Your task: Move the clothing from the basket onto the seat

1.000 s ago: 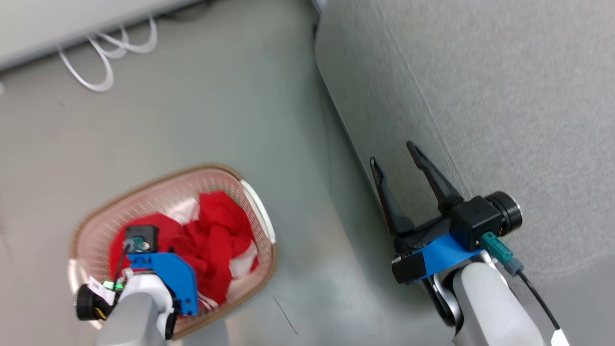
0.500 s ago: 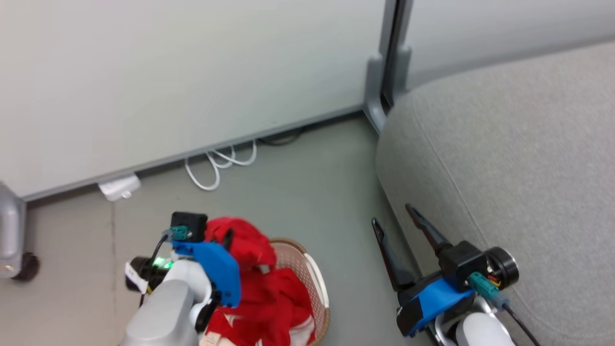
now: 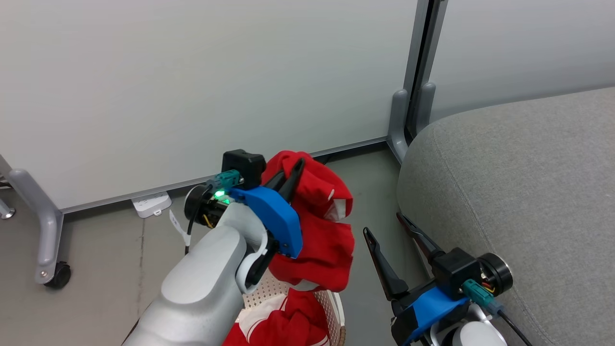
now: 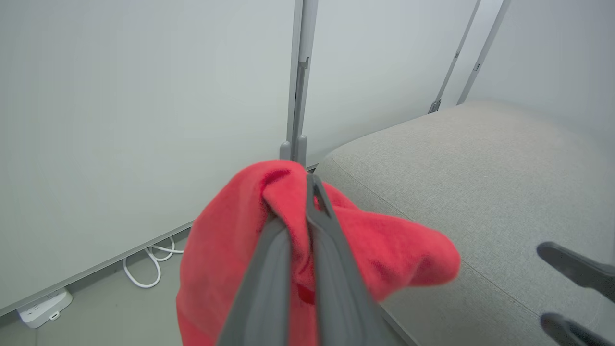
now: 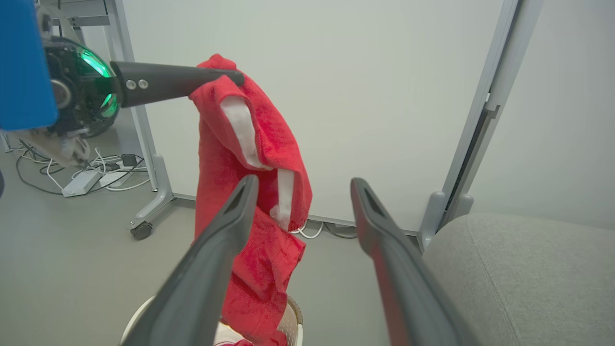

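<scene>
Your left gripper (image 3: 297, 166) has its two dark fingers (image 3: 292, 177) pinched shut on the top fold of a soft bright red fabric garment with white panels (image 3: 323, 230). It hangs straight down, lower edge near the rim of the cream perforated plastic basket (image 3: 338, 307), where a second red garment (image 3: 288, 329) lies. The large grey woven seat cushion (image 3: 519, 192) lies to the fingers' right. Your right gripper (image 3: 383, 223), spread wide and empty, is nearer it.

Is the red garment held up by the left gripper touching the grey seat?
Apart. In the right wrist view the garment hangs from the left gripper, jaws shut on it, and bare wall and floor show between it and the seat.
</scene>
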You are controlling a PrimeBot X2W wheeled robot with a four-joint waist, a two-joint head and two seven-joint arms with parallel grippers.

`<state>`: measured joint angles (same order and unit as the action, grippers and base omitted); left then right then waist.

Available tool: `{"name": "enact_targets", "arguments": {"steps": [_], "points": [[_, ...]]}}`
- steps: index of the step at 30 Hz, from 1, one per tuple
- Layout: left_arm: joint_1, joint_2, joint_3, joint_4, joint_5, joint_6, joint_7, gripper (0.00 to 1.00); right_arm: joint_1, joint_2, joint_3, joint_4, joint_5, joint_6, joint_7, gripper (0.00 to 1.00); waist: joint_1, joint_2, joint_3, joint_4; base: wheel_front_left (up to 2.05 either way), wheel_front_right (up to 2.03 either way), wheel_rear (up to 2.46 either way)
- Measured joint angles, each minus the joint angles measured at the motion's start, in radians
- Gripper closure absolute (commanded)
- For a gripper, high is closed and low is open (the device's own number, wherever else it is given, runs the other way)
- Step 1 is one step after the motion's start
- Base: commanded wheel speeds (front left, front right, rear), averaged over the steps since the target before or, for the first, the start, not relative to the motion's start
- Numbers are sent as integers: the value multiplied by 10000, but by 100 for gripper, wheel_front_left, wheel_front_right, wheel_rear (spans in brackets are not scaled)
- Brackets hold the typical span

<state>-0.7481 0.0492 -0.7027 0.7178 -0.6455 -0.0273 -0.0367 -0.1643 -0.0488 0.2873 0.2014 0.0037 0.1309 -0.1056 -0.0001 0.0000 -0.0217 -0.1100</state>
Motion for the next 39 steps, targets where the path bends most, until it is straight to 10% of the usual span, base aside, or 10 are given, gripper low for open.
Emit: {"name": "enact_targets", "arguments": {"steps": [18, 38, 39], "points": [[-502, 2, -1712, -1068, -1085, 642, 44, 100, 174, 2, 301, -40, 249, 0, 282, 0, 1, 0, -86, -5, 0, 0, 0], [-891, -6, -3363, -1944, -2412, 963, -59, 100, -2702, -4, 1802, 3758, 1860, 0, 571, 0, 1, 0, -291, 400, 0, 0, 0], [-901, -4, -3415, -1956, -2451, 974, -79, 100, -2778, -2, 1871, 3891, 1914, 0, 570, 52, 1, 0, -307, 416, 0, 0, 0]]}}
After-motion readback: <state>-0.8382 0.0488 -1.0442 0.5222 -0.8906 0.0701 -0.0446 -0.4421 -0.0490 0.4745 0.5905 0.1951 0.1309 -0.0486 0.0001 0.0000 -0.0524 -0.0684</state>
